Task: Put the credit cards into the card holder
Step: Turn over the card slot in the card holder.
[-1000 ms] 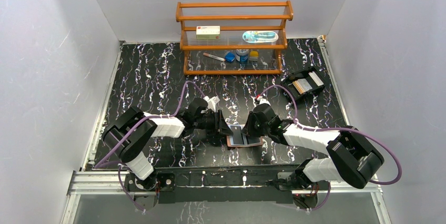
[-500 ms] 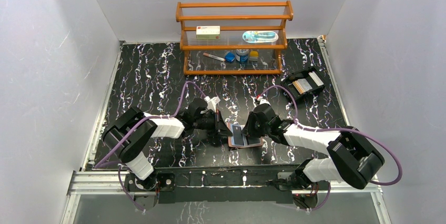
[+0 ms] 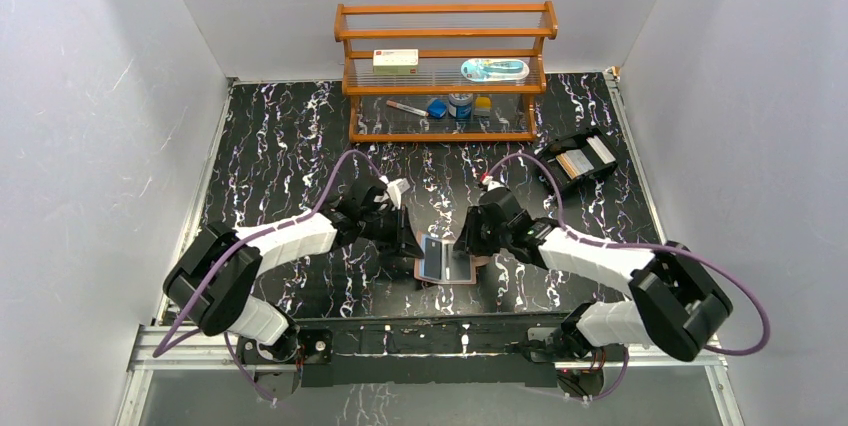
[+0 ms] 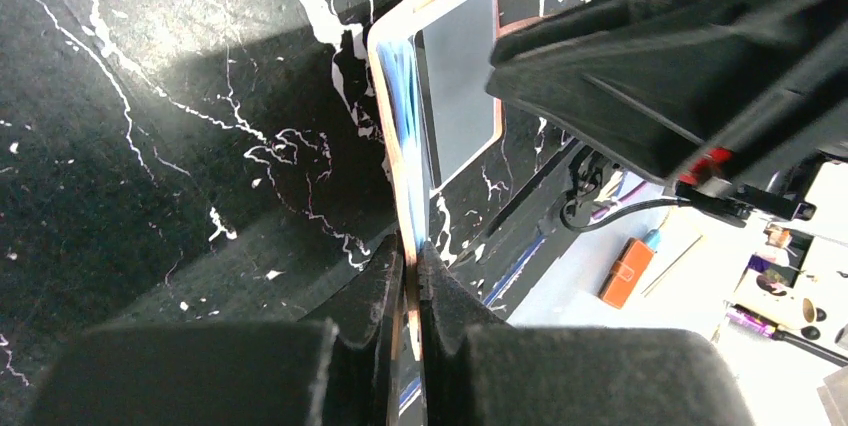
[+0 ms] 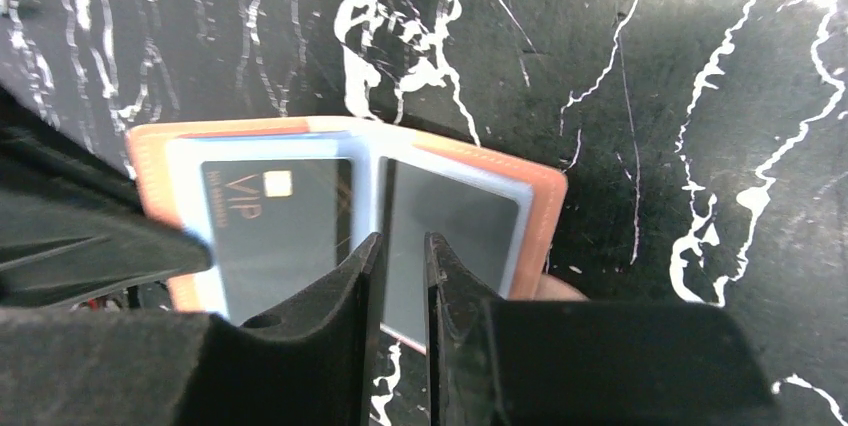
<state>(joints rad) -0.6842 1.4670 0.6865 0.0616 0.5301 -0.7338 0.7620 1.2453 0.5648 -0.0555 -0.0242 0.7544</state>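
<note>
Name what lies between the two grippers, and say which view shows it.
The open card holder lies between the left gripper and the right gripper. The top view shows this best. In the left wrist view, the left jaws pinch its edge.

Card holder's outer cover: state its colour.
Tan-pink leather on the card holder, clearest in the right wrist view.

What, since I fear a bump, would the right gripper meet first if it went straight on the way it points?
The open card holder: the right gripper points its fingers at the holder's inside, beside the fold, with black table beyond. Whether they already touch it is unclear.
</note>
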